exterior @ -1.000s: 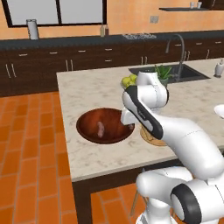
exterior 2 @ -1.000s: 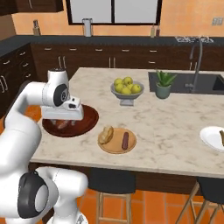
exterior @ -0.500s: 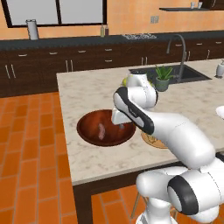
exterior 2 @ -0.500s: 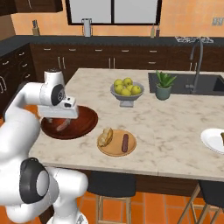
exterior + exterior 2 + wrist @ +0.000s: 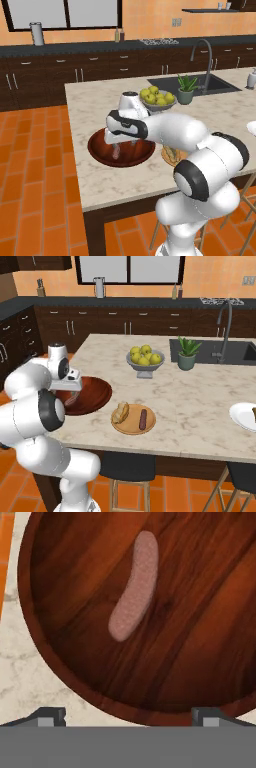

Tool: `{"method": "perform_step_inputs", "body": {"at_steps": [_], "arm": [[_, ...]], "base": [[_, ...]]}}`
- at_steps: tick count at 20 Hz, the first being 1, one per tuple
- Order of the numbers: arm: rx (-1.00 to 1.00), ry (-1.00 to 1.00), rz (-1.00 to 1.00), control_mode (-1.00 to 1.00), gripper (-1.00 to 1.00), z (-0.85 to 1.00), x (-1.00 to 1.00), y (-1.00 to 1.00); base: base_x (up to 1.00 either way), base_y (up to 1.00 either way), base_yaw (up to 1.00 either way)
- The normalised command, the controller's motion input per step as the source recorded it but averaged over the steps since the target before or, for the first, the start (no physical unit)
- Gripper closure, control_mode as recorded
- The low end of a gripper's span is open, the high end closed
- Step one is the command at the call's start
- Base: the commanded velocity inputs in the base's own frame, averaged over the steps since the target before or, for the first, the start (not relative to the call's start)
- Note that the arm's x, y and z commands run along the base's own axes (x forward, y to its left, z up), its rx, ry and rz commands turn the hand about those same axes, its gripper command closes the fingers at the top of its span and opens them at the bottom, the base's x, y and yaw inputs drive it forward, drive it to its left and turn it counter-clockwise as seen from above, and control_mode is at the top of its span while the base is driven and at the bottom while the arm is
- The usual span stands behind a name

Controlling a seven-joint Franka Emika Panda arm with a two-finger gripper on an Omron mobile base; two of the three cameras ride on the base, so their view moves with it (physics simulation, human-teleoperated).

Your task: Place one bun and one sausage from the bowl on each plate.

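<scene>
Hand view: pincer (image 5: 128,717) wide open, empty, over near rim of bowl (image 5: 210,637). Sausage (image 5: 135,585) lies loose inside, slanted (no bun beside it). Best approach, imo: centre over its middle, turn jaws across its width, then drop w/o nudging.

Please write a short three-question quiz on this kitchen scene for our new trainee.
1. True or false: the tan plate already holds a bun and a sausage.
2. What lies in the wooden bowl under the fingers?
A. a bun
B. a sausage
C. an apple
3. Fill in: the gripper over the bowl is ____ (open or shut).

Key:
1. True.
2. B, a single pink sausage.
3. Open, holding nothing.
</scene>
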Motion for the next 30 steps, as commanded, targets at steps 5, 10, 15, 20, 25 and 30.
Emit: {"method": "perform_step_inputs", "body": {"at_steps": [5, 10, 15, 20, 25, 30], "arm": [[0.01, 0.01, 0.0, -1.0, -1.0, -0.36, 0.74, 0.07], [0.0, 0.0, 0.0, -1.0, -1.0, -0.62, 0.51, 0.03], [0.0, 0.04, 0.0, -1.0, -1.0, -0.46, 0.14, 0.09], [0.0, 0.03, 0.0, -1.0, -1.0, -0.3, 0.0, 0.05], [0.0, 0.0, 0.0, -1.0, 1.0, -0.07, 0.0, 0.0], [0.0, -0.1, -0.05, -1.0, 1.0, 0.41, -0.1, 0.0]], "base": [[0.0, 0.0, 0.0], [0.0, 0.0, 0.0], [0.0, 0.0, 0.0], [0.0, 0.0, 0.0], [0.0, 0.0, 0.0], [0.0, 0.0, 0.0]]}}
